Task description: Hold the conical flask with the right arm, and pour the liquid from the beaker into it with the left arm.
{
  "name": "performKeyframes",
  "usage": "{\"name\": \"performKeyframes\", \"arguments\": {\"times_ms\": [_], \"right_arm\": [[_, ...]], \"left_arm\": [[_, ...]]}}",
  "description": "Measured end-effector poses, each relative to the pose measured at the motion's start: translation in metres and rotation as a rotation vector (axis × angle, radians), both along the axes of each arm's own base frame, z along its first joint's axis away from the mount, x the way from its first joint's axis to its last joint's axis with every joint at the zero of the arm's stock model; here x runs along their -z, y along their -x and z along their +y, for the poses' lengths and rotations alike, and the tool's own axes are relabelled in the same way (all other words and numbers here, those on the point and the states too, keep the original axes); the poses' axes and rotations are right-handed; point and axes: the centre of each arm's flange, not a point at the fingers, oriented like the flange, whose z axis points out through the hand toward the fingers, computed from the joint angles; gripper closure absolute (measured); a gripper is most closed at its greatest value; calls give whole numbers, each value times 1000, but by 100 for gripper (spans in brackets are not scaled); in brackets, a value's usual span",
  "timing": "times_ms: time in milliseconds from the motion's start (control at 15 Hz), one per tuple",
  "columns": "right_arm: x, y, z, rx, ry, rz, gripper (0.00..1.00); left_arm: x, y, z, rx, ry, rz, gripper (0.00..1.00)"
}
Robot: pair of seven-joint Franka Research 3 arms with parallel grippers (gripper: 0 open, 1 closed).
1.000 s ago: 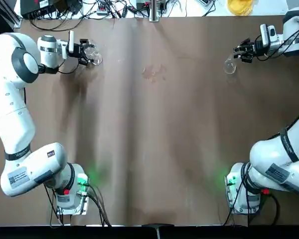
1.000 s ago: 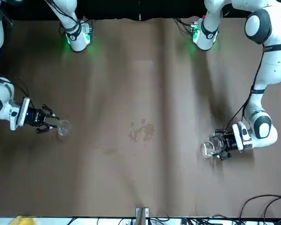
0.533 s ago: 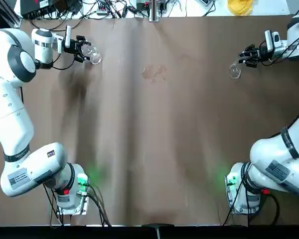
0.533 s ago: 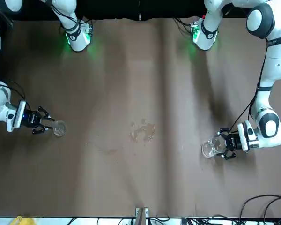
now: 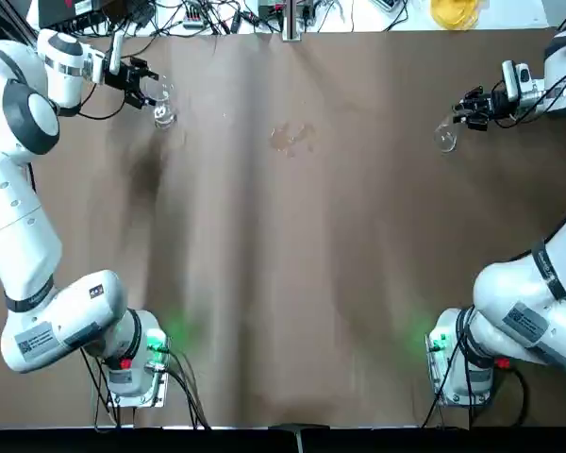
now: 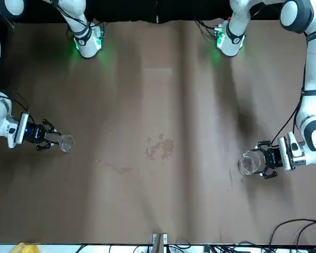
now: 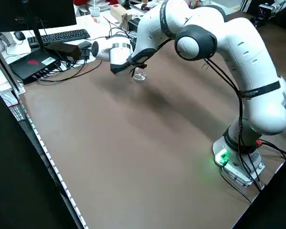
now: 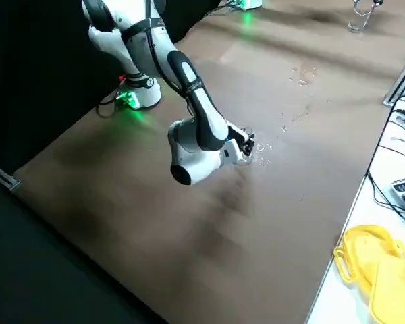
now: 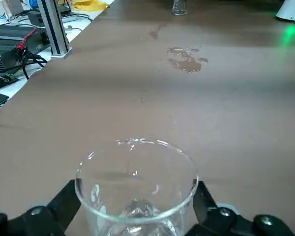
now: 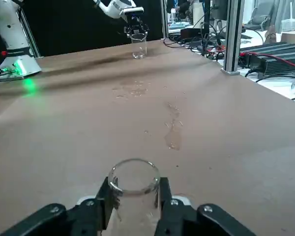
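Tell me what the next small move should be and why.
Probably carry the beaker, gripped by the left gripper, toward the middle of the table. The right gripper holds the flask at the opposite side, so the two glasses are too far apart to pour.

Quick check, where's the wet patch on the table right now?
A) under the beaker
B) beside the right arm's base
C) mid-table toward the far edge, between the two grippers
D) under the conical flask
C: the wet patch lies on bare table about midway between the beaker at the left gripper and the conical flask at the right gripper, touching neither.
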Motion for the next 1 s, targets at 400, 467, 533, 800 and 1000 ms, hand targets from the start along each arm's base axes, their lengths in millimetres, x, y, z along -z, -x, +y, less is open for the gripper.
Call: {"name": "performKeyframes", "arguments": {"times_ms": [400,467,533,800,1000], "right_arm": [[-4,0,-11,14,8,-9,5],[-5,1,-17,23,11,-13,0],[-7,2,-24,33,14,-17,0],[-18,4,-55,79,31,-43,0],[-36,-7,-67,116,50,18,0]], "left_arm": [[1,0,0,1,0,1,0],[2,1,1,-1,0,4,0],[3,3,4,-7,1,7,0],[21,16,27,-39,27,42,0],[35,24,40,-58,61,65,0]]}}
